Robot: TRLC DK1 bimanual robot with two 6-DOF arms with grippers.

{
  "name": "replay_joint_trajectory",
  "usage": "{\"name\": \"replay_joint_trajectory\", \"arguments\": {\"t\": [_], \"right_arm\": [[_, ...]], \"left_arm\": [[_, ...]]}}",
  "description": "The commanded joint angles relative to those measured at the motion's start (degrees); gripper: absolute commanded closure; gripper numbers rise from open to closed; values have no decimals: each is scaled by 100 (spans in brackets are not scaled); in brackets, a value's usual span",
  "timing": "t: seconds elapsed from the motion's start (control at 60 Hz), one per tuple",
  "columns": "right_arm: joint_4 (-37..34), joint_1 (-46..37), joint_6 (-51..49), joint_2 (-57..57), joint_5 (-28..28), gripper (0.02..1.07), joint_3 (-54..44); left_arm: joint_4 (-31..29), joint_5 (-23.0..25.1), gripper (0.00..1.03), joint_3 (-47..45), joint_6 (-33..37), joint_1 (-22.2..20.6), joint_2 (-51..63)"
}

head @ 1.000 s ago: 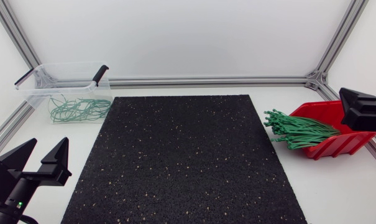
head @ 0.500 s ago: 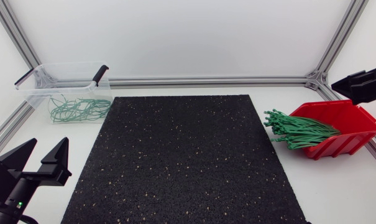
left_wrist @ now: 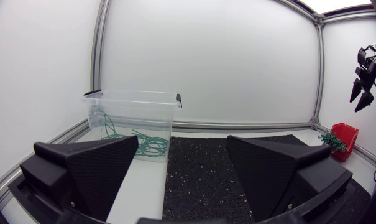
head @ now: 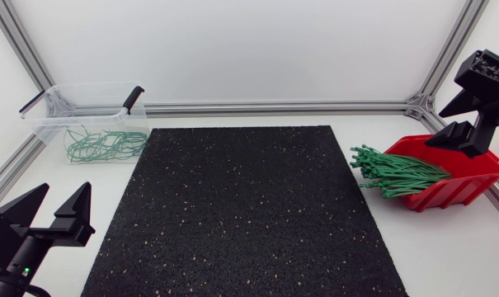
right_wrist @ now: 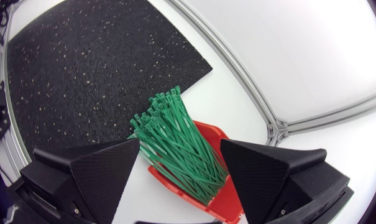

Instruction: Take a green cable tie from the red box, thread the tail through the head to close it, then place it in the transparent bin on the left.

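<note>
The red box (head: 472, 177) stands at the table's right, tilted, and a bundle of straight green cable ties (head: 393, 173) sticks out of it toward the mat. Above the box hangs my right gripper (head: 437, 128), open and pointing down at it. In the right wrist view the ties (right_wrist: 175, 146) and the red box (right_wrist: 222, 193) lie below the open right gripper (right_wrist: 181, 168). At the back left is the transparent bin (head: 84, 115), holding several looped green ties (head: 105, 144). My left gripper (head: 51, 216) stays open and empty at the front left corner.
A black speckled mat (head: 241, 206) covers the middle of the table. Aluminium frame rails (head: 274, 107) run along the back and side edges. In the left wrist view the bin (left_wrist: 135, 109) is ahead of the left gripper (left_wrist: 181, 168), beside the mat (left_wrist: 237, 162).
My right arm has risen from beside the red box and turned, so its gripper now points down over the box. The left arm, the ties and the bin have not moved.
</note>
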Motion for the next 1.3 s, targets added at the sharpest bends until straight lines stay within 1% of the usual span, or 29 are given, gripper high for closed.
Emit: {"name": "replay_joint_trajectory", "arguments": {"t": [0.0, 0.183, 0.317, 0.45, 0.483, 0.667, 0.767, 0.8, 0.833, 0.983, 1.15, 1.283], "right_arm": [[-257, -49, -956, 192, 132, 13, -105], [-1101, -5, -2116, 570, 440, 13, -87], [-1250, -14, -3021, 509, 501, 14, -202], [-1452, 65, -3461, 517, 712, 15, -360], [-1505, 92, -3566, 517, 730, 16, -395], [-1549, 109, -3918, 500, 765, 16, -597], [-1487, 136, -3962, 500, 835, 17, -729], [-1426, 153, -3962, 500, 870, 21, -782], [-1391, 171, -3962, 509, 879, 22, -817], [-1136, 250, -3944, 544, 967, 22, -1107], [-600, 391, -3856, 570, 1125, 22, -1599], [-248, 470, -3768, 649, 1195, 22, -1801]], "left_arm": [[-135, 14, 4, -215, 10, -42, -21], [-144, 14, 4, -215, 10, -68, -12], [-135, 14, 4, -215, 10, -77, -12], [-144, 14, 4, -215, 1, -59, -12], [-144, 14, 4, -215, 1, -59, -12], [-144, 14, 4, -215, 10, -68, -12], [-144, 14, 4, -215, 1, -68, -12], [-144, 14, 4, -215, 1, -68, -12], [-144, 14, 4, -215, 1, -68, -12], [-144, 14, 4, -215, 10, -68, -12], [-144, 14, 4, -215, 10, -68, -12], [-144, 14, 4, -215, 1, -68, -12]]}}
